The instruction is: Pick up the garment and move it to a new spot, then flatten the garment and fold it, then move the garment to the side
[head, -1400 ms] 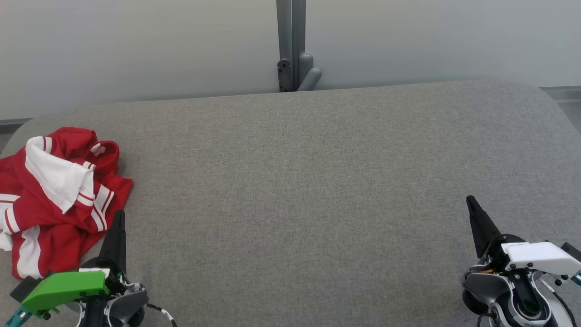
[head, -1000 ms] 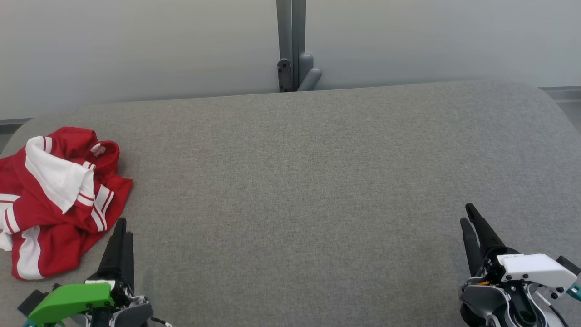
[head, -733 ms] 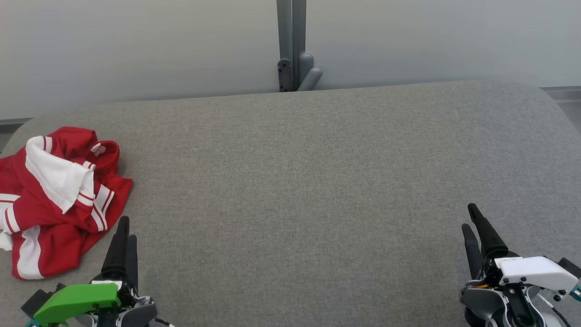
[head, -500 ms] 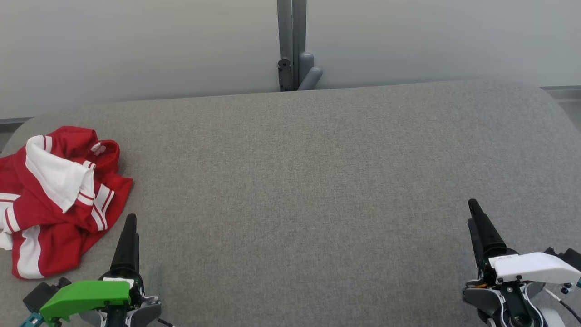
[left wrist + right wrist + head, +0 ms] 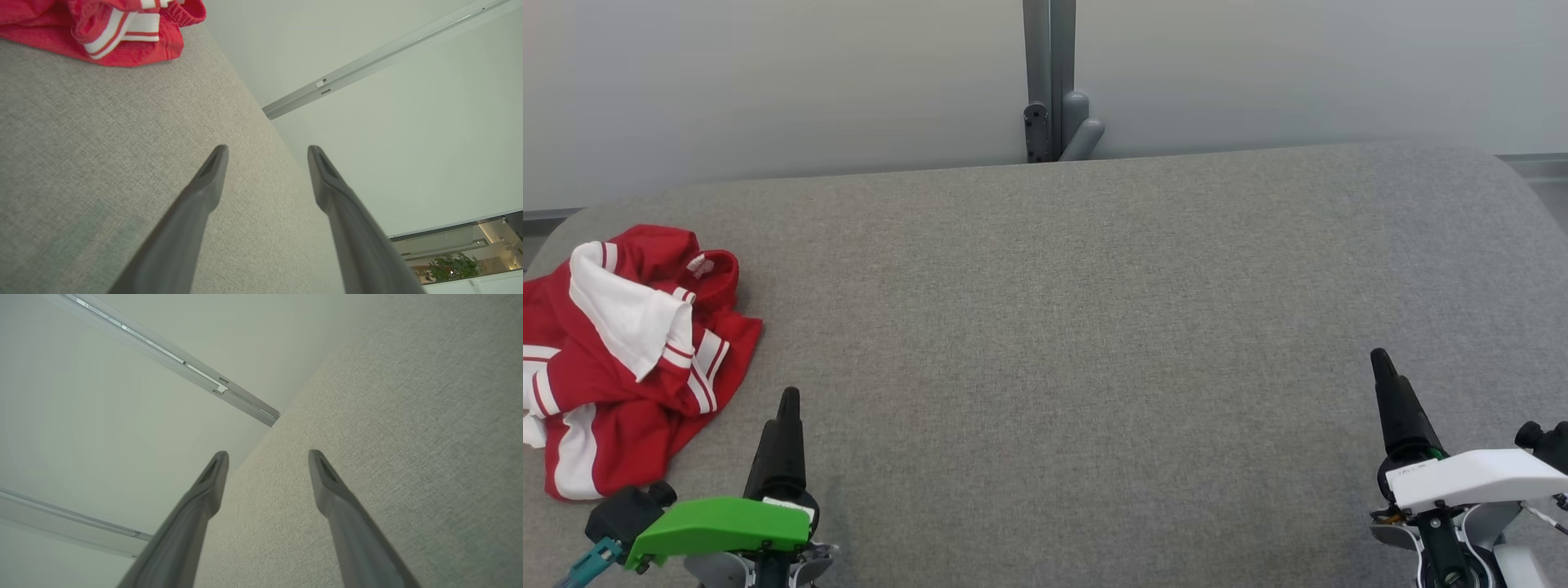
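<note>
Garment in same heap, apparently untouched; left gripper and right gripper now splayed wide, empty, formerly narrower.

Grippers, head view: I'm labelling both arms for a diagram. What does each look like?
Left gripper: long dark tapered fingers, green cover, teal plug beside it. Right gripper: same dark tapered shape, white cover.

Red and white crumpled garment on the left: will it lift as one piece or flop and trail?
Probably floppy: the red and white garment lies in soft folds, so a pinch would likely lift one layer while the rest hangs. The grey woven tabletop may grip it when pushed.
</note>
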